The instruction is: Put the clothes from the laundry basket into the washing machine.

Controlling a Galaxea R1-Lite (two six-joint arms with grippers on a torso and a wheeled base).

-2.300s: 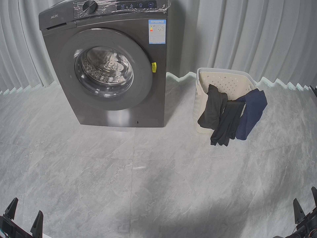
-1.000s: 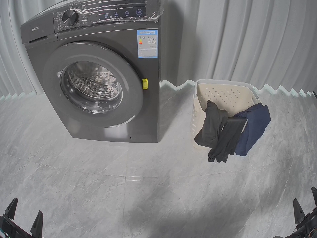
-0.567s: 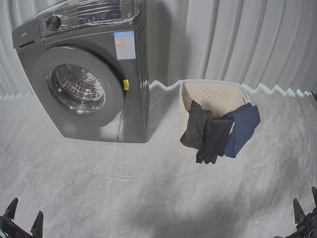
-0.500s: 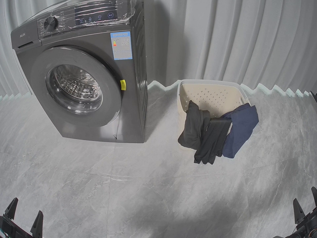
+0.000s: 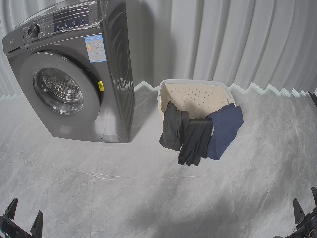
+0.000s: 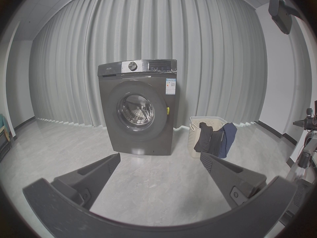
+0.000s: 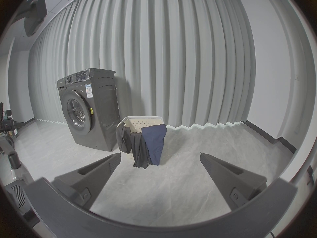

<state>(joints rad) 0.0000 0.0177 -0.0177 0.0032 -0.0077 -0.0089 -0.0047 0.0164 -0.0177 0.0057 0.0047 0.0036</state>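
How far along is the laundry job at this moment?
Done: nothing. Three clothes hang over the rim of the laundry basket; the washing machine door looks shut. In hand: nothing; left gripper and right gripper are empty, jaws open. Left: open the door, move every garment.

**A:** What stands on the tile floor [image 5: 158,195]?

**B:** The washing machine [image 5: 69,73] at far left, and the laundry basket [image 5: 198,98] to its right. Both are close to the curtain [image 5: 214,33] along the floor's far edge.

**A:** Can anything get into the drum?

**B:** No, the round door [image 5: 59,90] is shut across it.

**A:** And the basket?

**B:** It's open on top. Two dark grey garments [image 5: 194,141] and a navy garment [image 5: 226,129] hang over its near rim. A strip of floor separates machine and basket, and open tile leads up to both.
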